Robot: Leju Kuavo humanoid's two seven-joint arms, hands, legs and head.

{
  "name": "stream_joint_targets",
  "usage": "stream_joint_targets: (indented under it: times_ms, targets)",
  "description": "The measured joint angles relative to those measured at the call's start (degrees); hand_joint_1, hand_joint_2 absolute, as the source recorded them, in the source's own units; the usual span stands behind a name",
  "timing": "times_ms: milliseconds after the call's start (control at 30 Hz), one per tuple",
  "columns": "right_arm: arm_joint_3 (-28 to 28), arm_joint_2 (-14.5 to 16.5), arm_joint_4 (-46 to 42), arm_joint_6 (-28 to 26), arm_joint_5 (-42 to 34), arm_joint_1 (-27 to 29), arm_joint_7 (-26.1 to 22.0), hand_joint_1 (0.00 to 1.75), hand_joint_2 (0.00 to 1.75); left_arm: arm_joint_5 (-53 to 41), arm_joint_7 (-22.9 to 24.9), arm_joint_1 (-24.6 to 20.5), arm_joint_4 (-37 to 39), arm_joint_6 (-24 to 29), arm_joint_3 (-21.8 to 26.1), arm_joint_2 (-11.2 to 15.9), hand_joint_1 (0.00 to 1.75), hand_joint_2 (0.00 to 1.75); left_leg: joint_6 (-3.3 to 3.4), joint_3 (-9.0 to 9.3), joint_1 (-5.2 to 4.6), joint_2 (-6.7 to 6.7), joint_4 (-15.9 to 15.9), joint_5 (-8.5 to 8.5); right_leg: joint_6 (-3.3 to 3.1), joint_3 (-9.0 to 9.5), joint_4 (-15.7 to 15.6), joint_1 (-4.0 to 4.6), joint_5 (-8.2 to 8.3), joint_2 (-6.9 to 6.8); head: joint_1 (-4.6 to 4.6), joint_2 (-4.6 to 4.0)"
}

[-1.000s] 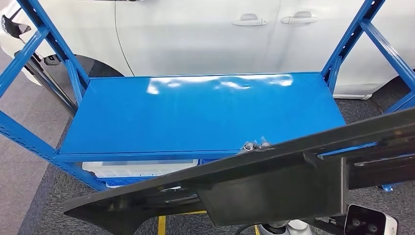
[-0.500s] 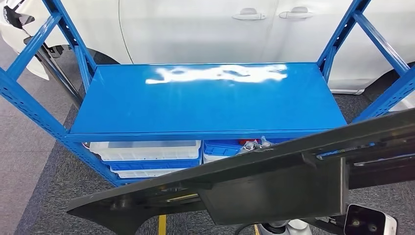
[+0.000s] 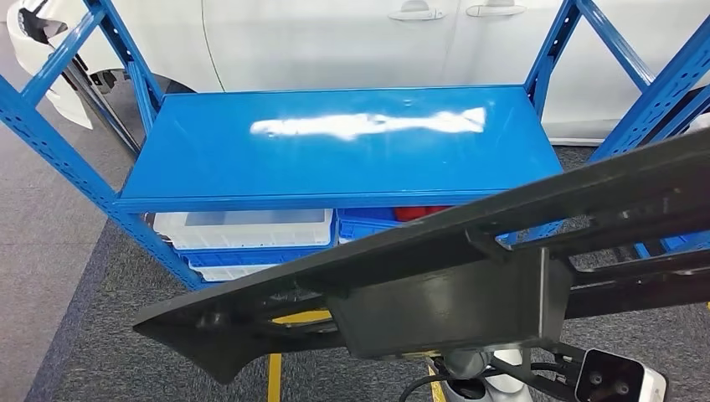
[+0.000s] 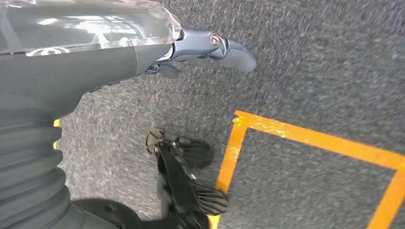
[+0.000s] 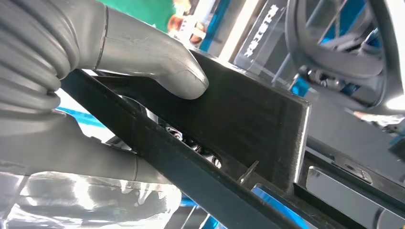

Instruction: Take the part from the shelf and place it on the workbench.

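Note:
A long black part [image 3: 435,293] with a boxy block at its middle stretches slantwise across the foreground of the head view, in front of the blue shelf [image 3: 335,151], whose top board is bare. In the right wrist view my right hand [image 5: 143,62] grips the black part [image 5: 248,119], thumb pressed on its flat face and fingers under its edge. My left hand [image 4: 205,47] hangs above the grey carpet, holding nothing, its fingers loosely extended.
Under the shelf's top board sit a white bin [image 3: 243,228] and blue bins [image 3: 368,224] with something red [image 3: 419,213]. A white car [image 3: 335,42] stands behind the shelf. Yellow tape lines [image 4: 305,138] mark the carpet, and one strip [image 3: 275,377] shows below the part.
The whole picture has shifted: the shelf sits higher and farther off now, and the bins beneath it have come into sight. The part stays in my right hand, its right end slightly higher.

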Motion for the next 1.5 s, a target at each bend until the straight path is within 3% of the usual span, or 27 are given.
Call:
stream_joint_targets:
  times_ms: [67, 100, 167, 200, 233, 333, 367, 400, 467, 533, 567, 600, 667, 700, 767, 833, 867, 933, 1000, 1067, 1100, 1167, 1233, 1367, 1400, 1433, 1500]
  targets:
    - [-0.08, -0.49, -0.24, 0.52, -0.43, 0.08, -0.01, 1.75, 1.75, -0.40, 0.23, -0.28, -0.01, -0.11, -0.09, -0.03, 0.00, 1.75, 0.56, 4.90, -0.34, -0.01, -7.33, -0.80, 0.52, -0.71, 0.20, 0.12, 1.04, -0.08, 0.00, 0.00]
    - [-0.14, -0.72, -0.34, 1.14, -0.80, 0.09, -0.01, 1.75, 1.75, -0.43, 0.43, -0.36, -0.02, -0.09, -0.11, -0.05, 0.00, 1.75, 0.79, 5.67, -0.55, -0.02, -8.99, -1.24, 0.86, -0.83, 0.14, 0.09, 1.57, -0.13, -0.01, 0.00]
    - [-0.40, -1.25, -0.36, 2.46, -1.47, 0.04, -0.01, 1.75, 1.75, -0.34, 1.09, -0.35, -0.01, 0.11, -0.12, -0.20, 0.00, 1.75, 1.45, 4.96, -0.51, 0.13, -9.63, -0.29, 1.59, -1.07, -0.12, -0.07, 2.39, -0.09, 0.00, 0.00]
    - [-0.64, -1.55, -0.31, 3.03, -1.71, -0.04, 0.00, 1.75, 1.75, -0.28, 1.63, -0.35, -0.01, 0.32, -0.11, -0.28, 0.00, 1.75, 1.88, 4.40, -0.40, 0.26, -9.81, 0.40, 1.94, -1.53, 0.40, -0.12, 1.54, 0.03, 0.00, 0.00]
    - [-0.98, -1.89, -0.23, 3.56, -1.85, -0.16, 0.00, 1.75, 1.75, -0.28, 2.34, -0.35, -0.01, 0.61, -0.10, -0.36, 0.00, 1.75, 2.26, 3.68, -0.25, 0.39, -9.99, 1.23, 2.29, -2.22, 1.89, -0.21, -0.42, 0.14, 0.01, 0.00]
    - [-2.43, -2.79, 0.21, 4.96, -2.07, -0.47, 0.00, 1.75, 1.75, -0.94, 5.58, -0.07, 0.00, 1.51, -0.10, -0.55, 0.00, 1.75, 2.70, 1.00, -0.27, 0.54, -9.93, 3.52, 3.20, -4.86, 12.31, -0.72, -8.91, 0.23, 0.01, 0.00]
    - [-2.98, -3.04, 0.39, 5.27, -2.10, -0.49, 0.00, 1.75, 1.75, -1.27, 6.84, 0.12, 0.01, 1.78, -0.11, -0.65, 0.00, 1.75, 2.65, 0.02, -0.29, 0.56, -9.76, 4.20, 3.42, -5.09, 15.36, -0.84, -9.82, 0.23, 0.01, 0.00]
    - [-3.46, -3.27, 0.55, 5.46, -2.12, -0.50, -0.01, 1.75, 1.75, -1.50, 8.03, 0.30, 0.01, 2.07, -0.11, -0.80, 0.00, 1.75, 2.58, -0.99, -0.29, 0.56, -9.54, 4.81, 3.56, -4.50, 16.72, -0.93, -9.38, 0.23, 0.01, 0.00]
    - [-4.40, -3.73, 0.79, 5.66, -2.21, -0.53, -0.01, 1.75, 1.75, -1.74, 10.16, 0.60, 0.01, 2.68, -0.12, -1.28, 0.00, 1.75, 2.35, -2.89, -0.29, 0.54, -8.92, 5.83, 3.50, -0.23, 12.98, -1.06, -6.51, 0.23, 0.01, 0.00]
    - [-5.15, -4.15, 0.86, 5.90, -2.45, -0.58, -0.01, 1.75, 1.75, -1.93, 11.30, 0.90, 0.01, 3.12, -0.11, -1.86, 0.00, 1.75, 1.97, -4.19, -0.35, 0.47, -8.35, 6.66, 2.98, 6.00, 4.33, -0.92, -6.19, 0.27, 0.01, 0.00]
    - [-5.51, -4.34, 0.85, 6.06, -2.62, -0.55, -0.02, 1.75, 1.75, -2.03, 11.50, 1.05, 0.01, 3.21, -0.11, -2.08, 0.00, 1.75, 1.69, -4.47, -0.37, 0.44, -8.26, 7.09, 2.63, 8.07, 1.11, -0.74, -6.58, 0.31, 0.02, 0.00]
    - [-5.82, -4.50, 0.84, 6.20, -2.78, -0.54, -0.02, 1.75, 1.75, -2.10, 11.51, 1.17, 0.01, 3.23, -0.11, -2.22, 0.00, 1.75, 1.37, -4.60, -0.36, 0.42, -8.28, 7.54, 2.28, 9.09, -0.76, -0.54, -7.09, 0.35, 0.02, 0.00]
    - [-6.47, -4.75, 0.82, 6.55, -3.02, -0.25, -0.02, 1.75, 1.75, -2.14, 11.08, 1.37, 0.01, 3.21, -0.12, -2.37, 0.00, 1.75, 0.71, -4.79, -0.25, 0.38, -8.47, 8.33, 1.51, 8.84, -1.41, -0.45, -6.36, 0.29, 0.02, 0.00]
    - [-6.74, -4.83, 0.80, 6.79, -3.05, -0.07, -0.02, 1.75, 1.75, -2.15, 10.68, 1.48, 0.01, 3.13, -0.12, -2.42, 0.00, 1.75, 0.41, -5.16, -0.19, 0.34, -8.09, 7.87, 1.10, 8.48, -1.62, -0.56, -5.84, 0.21, 0.01, 0.00]
    - [-7.15, -4.87, 0.72, 7.14, -3.05, 0.32, -0.02, 1.75, 1.75, -2.18, 9.58, 1.78, 0.01, 2.79, -0.12, -2.47, 0.00, 1.75, -0.11, -6.68, -0.10, 0.24, -4.41, 3.95, 0.31, 7.32, -1.95, -0.85, -4.64, 0.12, 0.01, 0.00]
    - [-7.48, -4.89, 0.60, 7.15, -3.05, 0.67, -0.02, 1.75, 1.75, -2.25, 8.60, 1.96, 0.01, 2.43, -0.12, -2.48, 0.00, 1.75, -0.53, -8.73, -0.05, 0.21, 2.89, -1.32, 0.01, 5.93, -1.92, -0.77, -3.65, 0.14, 0.01, 0.00]
    - [-7.67, -4.91, 0.52, 7.12, -3.07, 0.95, -0.02, 1.75, 1.75, -2.28, 8.22, 1.99, 0.01, 2.30, -0.12, -2.46, 0.00, 1.75, -0.69, -9.33, -0.03, 0.21, 6.16, -2.46, 0.03, 5.25, -1.88, -0.74, -3.14, 0.10, 0.01, 0.00]
    - [-8.10, -4.95, 0.39, 7.10, -3.21, 1.44, -0.02, 1.75, 1.75, -2.39, 7.82, 2.06, 0.01, 1.97, -0.12, -2.41, 0.00, 1.75, -0.81, -8.12, 0.01, 0.21, 7.58, -1.06, 0.22, 3.96, -1.72, -0.73, -2.24, 0.02, 0.01, 0.00]
    - [-8.51, -4.96, 0.25, 7.05, -3.21, 1.67, -0.02, 1.75, 1.75, -2.54, 7.73, 2.08, 0.01, 1.63, -0.13, -2.33, 0.00, 1.75, -0.61, -3.15, 0.04, 0.21, 1.19, 1.71, 0.57, 2.97, -1.42, -0.78, -1.63, 0.03, 0.01, 0.00]
    - [-8.74, -4.92, 0.10, 6.77, -2.72, 1.74, -0.02, 1.75, 1.75, -2.64, 7.61, 1.98, 0.01, 1.47, -0.18, -2.22, 0.00, 1.75, -0.12, 1.89, -0.13, 0.14, -6.44, 1.85, 1.12, 2.36, -1.04, -0.66, -1.18, 0.02, 0.01, 0.00]
    - [-8.78, -4.89, 0.07, 6.48, -2.38, 1.79, -0.02, 1.75, 1.75, -2.67, 7.46, 1.92, 0.02, 1.50, -0.21, -2.18, 0.00, 1.75, 0.17, 3.12, -0.25, 0.10, -8.53, 1.27, 1.44, 2.17, -0.91, -0.60, -0.96, 0.01, 0.01, 0.00]
    - [-8.79, -4.81, -0.02, 5.83, -1.76, 2.01, -0.02, 1.75, 1.75, -2.72, 7.14, 1.94, 0.03, 1.72, -0.26, -2.14, 0.00, 1.75, 0.84, 3.53, -0.23, 0.09, -9.70, 0.88, 2.11, 1.90, -0.80, -0.49, -0.64, 0.00, 0.01, 0.00]
    - [-8.79, -4.79, -0.24, 5.34, -1.44, 2.24, -0.02, 1.75, 1.75, -2.73, 6.88, 2.05, 0.04, 2.01, -0.33, -2.14, 0.00, 1.75, 1.58, 3.36, 0.00, 0.19, -10.01, 1.24, 2.69, 1.12, 0.80, -0.53, -1.87, 0.10, 0.01, 0.00]
    - [-8.79, -4.79, -0.56, 4.75, -1.33, 3.00, -0.02, 1.75, 1.75, -2.63, 6.07, 2.09, 0.05, 2.96, -0.37, -2.12, 0.00, 1.75, 2.46, 2.72, -0.16, 0.33, -9.96, 1.81, 3.47, -4.77, 14.53, -0.85, -8.75, 0.21, 0.01, 0.00]
    - [-8.79, -4.80, -0.57, 4.55, -1.33, 3.23, -0.02, 1.75, 1.75, -2.61, 5.79, 2.09, 0.05, 3.41, -0.37, -2.12, 0.00, 1.75, 2.49, 2.60, -0.23, 0.33, -9.84, 1.84, 3.50, -5.45, 16.46, -0.87, -9.03, 0.21, 0.01, 0.00]
    - [-8.79, -4.80, -0.60, 4.31, -1.32, 3.39, -0.02, 1.75, 1.75, -2.63, 5.43, 2.09, 0.05, 3.95, -0.37, -2.12, 0.00, 1.75, 2.47, 2.54, -0.29, 0.32, -9.70, 1.82, 3.41, -4.87, 15.75, -0.87, -8.08, 0.21, 0.01, 0.00]
    - [-8.79, -4.81, -0.78, 3.84, -1.32, 3.56, -0.02, 1.75, 1.75, -2.82, 4.58, 1.98, 0.05, 5.00, -0.43, -2.18, 0.00, 1.75, 2.33, 2.57, -0.38, 0.25, -9.44, 1.70, 2.89, -1.00, 8.67, -0.78, -4.43, 0.17, 0.01, 0.00]
